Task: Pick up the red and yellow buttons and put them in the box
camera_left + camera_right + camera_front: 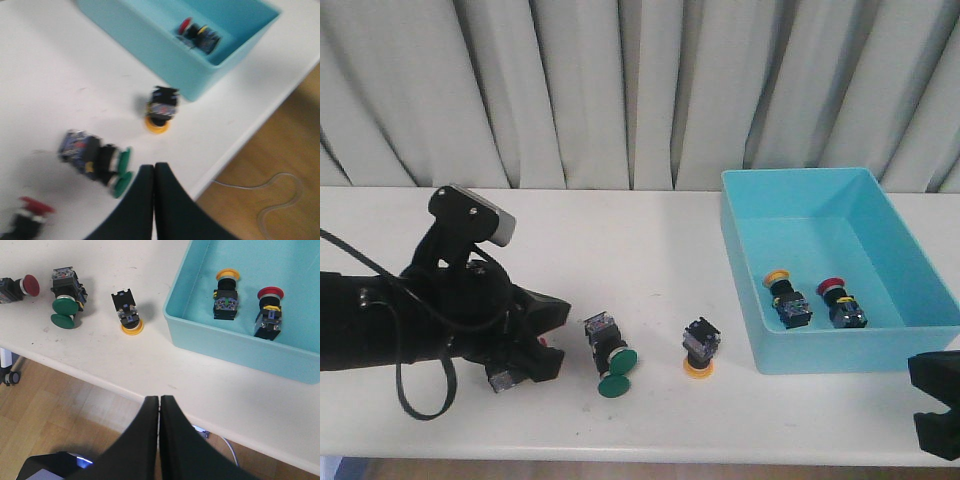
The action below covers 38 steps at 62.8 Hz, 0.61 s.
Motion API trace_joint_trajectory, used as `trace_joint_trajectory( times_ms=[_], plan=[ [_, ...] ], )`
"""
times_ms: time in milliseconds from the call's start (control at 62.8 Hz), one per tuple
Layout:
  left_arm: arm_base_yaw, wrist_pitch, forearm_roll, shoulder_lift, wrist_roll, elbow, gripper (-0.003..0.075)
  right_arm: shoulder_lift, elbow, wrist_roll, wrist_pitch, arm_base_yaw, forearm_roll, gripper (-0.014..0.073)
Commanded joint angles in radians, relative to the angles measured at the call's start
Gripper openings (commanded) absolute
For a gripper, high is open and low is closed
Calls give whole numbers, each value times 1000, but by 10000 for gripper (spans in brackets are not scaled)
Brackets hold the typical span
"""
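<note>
A: Front view, left to right — what sits on the desk [640, 230]?

B: The left claw [542, 345] hangs well above the desk at the left, its black arm in the air. Both its fingers are pressed flat together in the left wrist view, nothing between them. On the desk, partly hidden behind it, is a small dark red switch [503, 377]. Right of that lie two green-capped switches [608, 360], on their sides, caps toward six o'clock.

A: And next?

B: A yellow-capped switch [700, 350] stands cap down, still on the desk, just beside the near left corner of the box [740, 270] but apart from it.

A: What is in the box?

B: Two buttons lie on its floor near the front wall: the yellow button [786, 296] on the left, the red button [841, 301] at its three o'clock, close but not touching. Both caps point toward twelve o'clock, bodies toward six.

A: Does anything bar the way?

B: The box's near wall stands between the desk's front edge and those two buttons. The green-capped switches lie between the left claw and the yellow-capped switch.

A: The right claw [159, 407]?

B: Shut too, empty, hanging past the desk's front edge over the wooden floor [75, 410].

A: Any writing?

B: The switch bodies carry small labels, too small and blurred to read.
</note>
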Motion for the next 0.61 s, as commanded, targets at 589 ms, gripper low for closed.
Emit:
trace_joint_trajectory(
  times_ms=[589],
  plan=[
    [389,-165,874,-1041,-667,546,-8,-3,-24,-1,-45,-2,17,-7]
  ],
)
